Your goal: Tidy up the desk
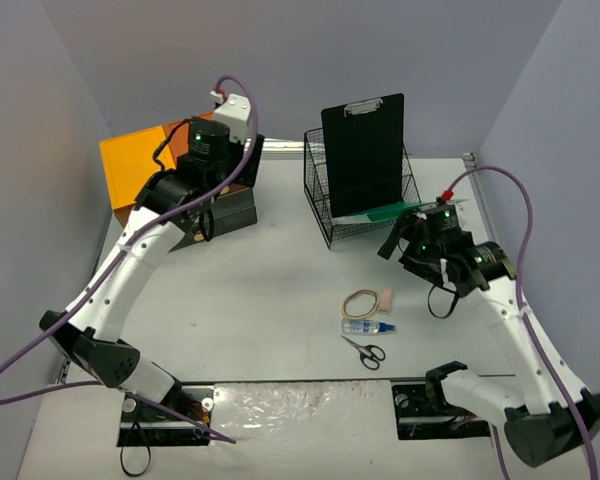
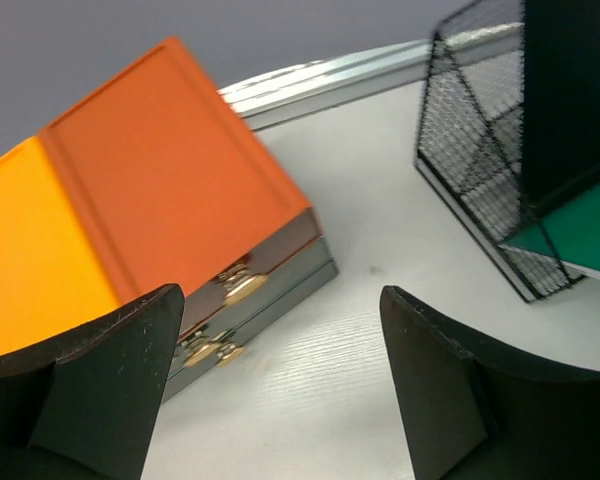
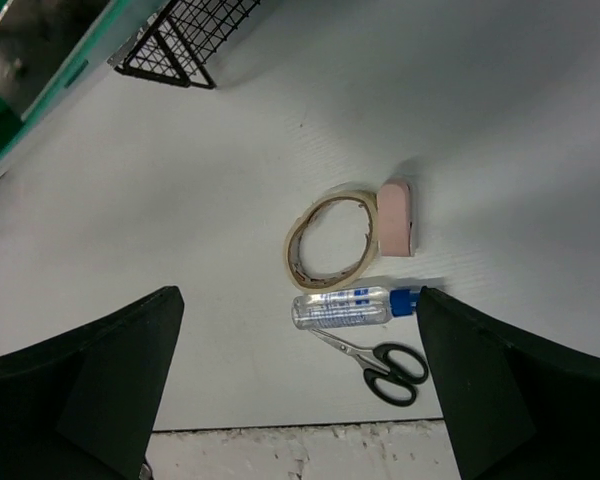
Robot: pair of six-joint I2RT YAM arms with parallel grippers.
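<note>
Evidently the step in hand is a pick from the loose cluster, since the right gripper (image 3: 298, 300) hangs over it with jaws spread wide and nothing between them. The cluster lies on the desk (image 1: 260, 290), the big pale top that everything stands on, at its near-right part. The tape (image 3: 328, 236) lies flat with the eraser (image 3: 395, 217) touching or just beside its right edge. The glue bottle (image 3: 345, 308) lies on its side just below them, and the scissors (image 3: 380, 362) sit just beside the bottle.

To do it well, the right arm should probably take one item at a time. The bottle looks the easiest, gripped across its round body, though it may roll. The jaws should come down clear of the tape and the scissors handles, so that neither gets dragged along.

The left gripper (image 2: 278, 320) is also wide and empty, near the front corner of the drawer unit (image 2: 170, 170). It seems placed to work a brass drawer pull.

As for room, the middle of the desk is bare between the unit and the basket (image 1: 325, 190). The basket holds an upright clipboard (image 1: 363, 150), and a green board (image 1: 395, 210) juts out of it on the right, close beside the right wrist. A lift toward the basket should clear that board. The scissors lie close to the near edge, so a nudge toward it is best avoided.
</note>
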